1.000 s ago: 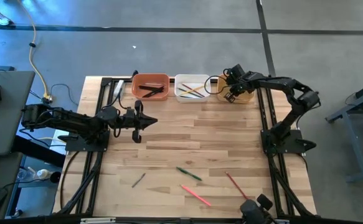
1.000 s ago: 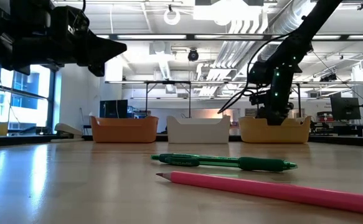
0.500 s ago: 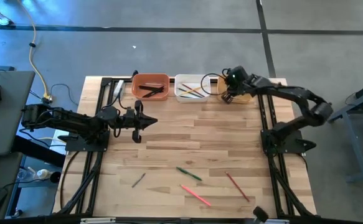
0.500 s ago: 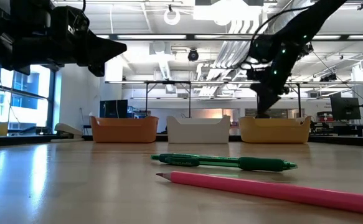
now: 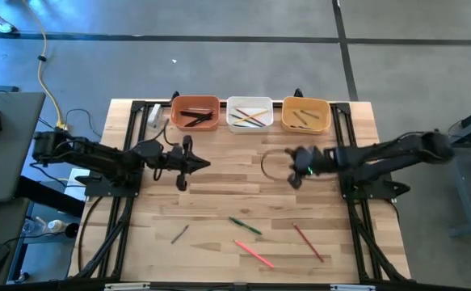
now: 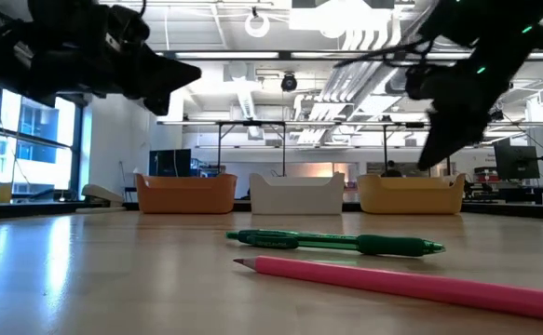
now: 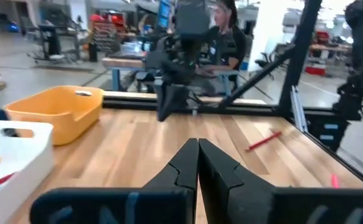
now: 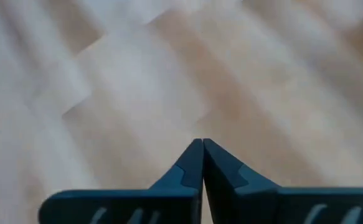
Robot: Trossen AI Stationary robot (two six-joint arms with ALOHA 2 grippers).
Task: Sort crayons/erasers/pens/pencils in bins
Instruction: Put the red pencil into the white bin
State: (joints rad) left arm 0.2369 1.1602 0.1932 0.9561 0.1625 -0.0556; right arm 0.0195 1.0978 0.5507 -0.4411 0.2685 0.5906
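Three bins stand in a row at the table's far edge: terracotta point(image 5: 195, 113), white point(image 5: 249, 113) and yellow-orange point(image 5: 305, 114), each with sticks inside. Loose on the near part of the table lie a dark stick point(image 5: 179, 234), a green pen point(image 5: 245, 225), a pink pencil point(image 5: 254, 253) and a red pencil point(image 5: 307, 242). My left gripper point(image 5: 208, 165) hovers level over the table's left middle, shut and empty point(image 7: 198, 149). My right gripper point(image 5: 292, 178) hangs over the table's right middle, tipped downward, shut with nothing in it point(image 8: 202, 144).
A black cable loop point(image 5: 271, 162) hangs beside my right gripper. Black frame rails point(image 5: 130, 194) run along both sides of the table. In the low view the green pen point(image 6: 336, 243) and pink pencil point(image 6: 411, 284) lie nearest. Bare wood lies between the two grippers.
My right gripper has swung away from the yellow-orange bin toward the table's near edge and now hangs over the right middle of the table, with the arm stretched out level from the right. The bins and loose sticks have stayed put.
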